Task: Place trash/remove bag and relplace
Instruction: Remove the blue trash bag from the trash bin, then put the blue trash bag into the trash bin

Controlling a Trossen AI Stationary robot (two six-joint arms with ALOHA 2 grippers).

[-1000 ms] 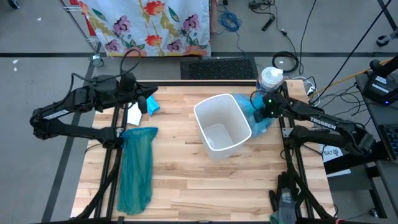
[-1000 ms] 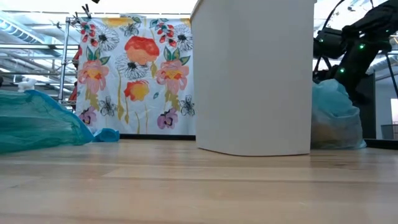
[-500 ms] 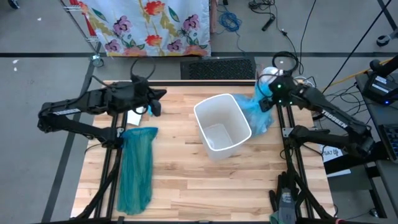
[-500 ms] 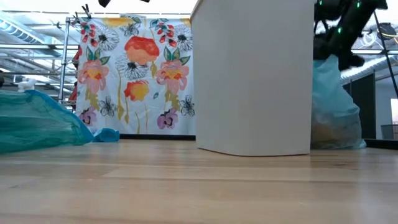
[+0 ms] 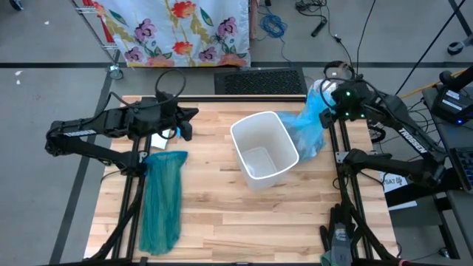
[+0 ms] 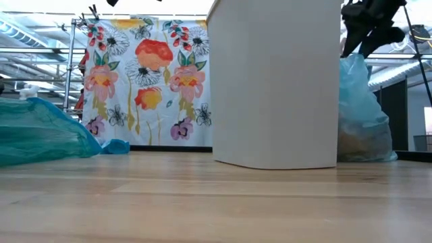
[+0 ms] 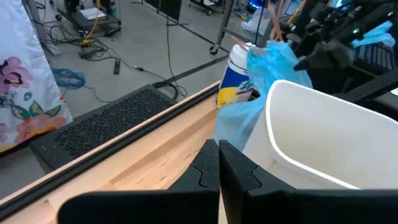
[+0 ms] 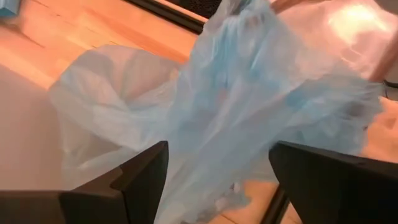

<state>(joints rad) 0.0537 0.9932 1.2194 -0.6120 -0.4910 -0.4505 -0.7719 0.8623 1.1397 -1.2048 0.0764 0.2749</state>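
Looking at surface [image 5: 222, 222]: wooden, carries all the things, biggest thing here.
Green bag [image 5: 161, 199]: long and flat on the left side of the surface, well apart from the bin.
Bin [image 5: 264, 149]: white, upright, mid-surface, no liner inside, bottom bare.
Blue bag [image 5: 307, 131]: full, standing just beside the bin on its right, touching the bin wall; brown trash [image 6: 358, 143] showing through low down; neck pulled up tall, long way pointing up toward the right claw.
Right claw [image 5: 334, 96]: high over the bag's neck, at the back right corner; fingers [image 8: 323, 186] spread wide, bag's top between them, not pinched as far as can be seen.
Left claw [image 5: 186, 123]: pressed together, holding nothing, hovering back left, near the green bag's top.
Nearer arm: left for the green bag, right for the blue one.
Coming move, a guess: green bag lies just in front of the left claw, so reach down there, then carry it right to the bin.
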